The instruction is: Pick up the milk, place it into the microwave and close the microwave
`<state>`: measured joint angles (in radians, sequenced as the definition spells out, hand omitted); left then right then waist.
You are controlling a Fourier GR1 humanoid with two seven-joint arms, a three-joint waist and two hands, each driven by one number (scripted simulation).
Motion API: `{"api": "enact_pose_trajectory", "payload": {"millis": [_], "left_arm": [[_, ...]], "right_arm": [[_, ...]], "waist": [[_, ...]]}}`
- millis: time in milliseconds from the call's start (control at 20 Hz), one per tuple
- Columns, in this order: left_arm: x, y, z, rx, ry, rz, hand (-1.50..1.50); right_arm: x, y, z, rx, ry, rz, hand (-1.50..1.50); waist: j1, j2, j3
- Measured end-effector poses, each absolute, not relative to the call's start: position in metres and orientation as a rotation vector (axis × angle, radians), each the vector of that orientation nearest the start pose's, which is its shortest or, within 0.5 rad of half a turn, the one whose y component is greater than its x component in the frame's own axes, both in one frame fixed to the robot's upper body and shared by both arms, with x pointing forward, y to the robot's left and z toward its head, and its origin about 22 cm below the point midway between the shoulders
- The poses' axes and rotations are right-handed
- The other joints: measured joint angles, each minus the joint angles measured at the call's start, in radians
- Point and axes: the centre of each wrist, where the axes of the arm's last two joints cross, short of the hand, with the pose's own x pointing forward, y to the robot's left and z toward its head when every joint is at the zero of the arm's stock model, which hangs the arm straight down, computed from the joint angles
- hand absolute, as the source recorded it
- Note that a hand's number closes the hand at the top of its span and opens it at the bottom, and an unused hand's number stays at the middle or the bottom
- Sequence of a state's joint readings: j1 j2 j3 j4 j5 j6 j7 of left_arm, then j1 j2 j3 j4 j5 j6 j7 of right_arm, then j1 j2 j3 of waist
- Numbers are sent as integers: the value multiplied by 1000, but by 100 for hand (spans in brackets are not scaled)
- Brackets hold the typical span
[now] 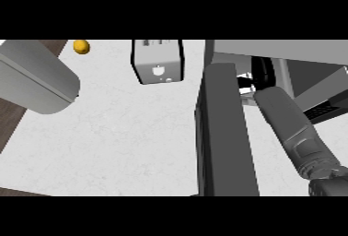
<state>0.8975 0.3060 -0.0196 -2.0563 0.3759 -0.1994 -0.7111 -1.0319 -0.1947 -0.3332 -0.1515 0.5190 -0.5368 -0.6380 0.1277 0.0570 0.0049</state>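
Microwave door (224, 133) stands open just left of the right hand (262, 73), which reaches into the microwave (299, 50); whether it grips anything cannot be told. A toaster (158, 62) sits farther left.

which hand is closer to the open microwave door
Right. The right hand is just right of the microwave door, near its top end. The left hand is out of view; a grey rounded object stands far left.
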Motion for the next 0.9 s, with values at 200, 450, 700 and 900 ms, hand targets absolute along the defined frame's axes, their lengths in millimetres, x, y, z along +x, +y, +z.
{"api": "enact_pose_trajectory", "payload": {"millis": [200,450,700,900], "left_arm": [[31,308,24,-34,-1941,80,-150],[38,297,21,-74,-1938,72,-150],[43,284,20,-112,-1934,58,-150],[46,272,20,-139,-1935,32,-150]], "right_arm": [[434,-220,21,-655,-1848,461,-150],[431,-221,17,-534,-1874,434,-150],[424,-225,4,-415,-1902,400,-150],[418,-232,-6,-318,-1913,371,-150]], "waist": [[-5,-2,1],[-21,-8,0],[-39,-18,0],[-57,-27,-1]]}}
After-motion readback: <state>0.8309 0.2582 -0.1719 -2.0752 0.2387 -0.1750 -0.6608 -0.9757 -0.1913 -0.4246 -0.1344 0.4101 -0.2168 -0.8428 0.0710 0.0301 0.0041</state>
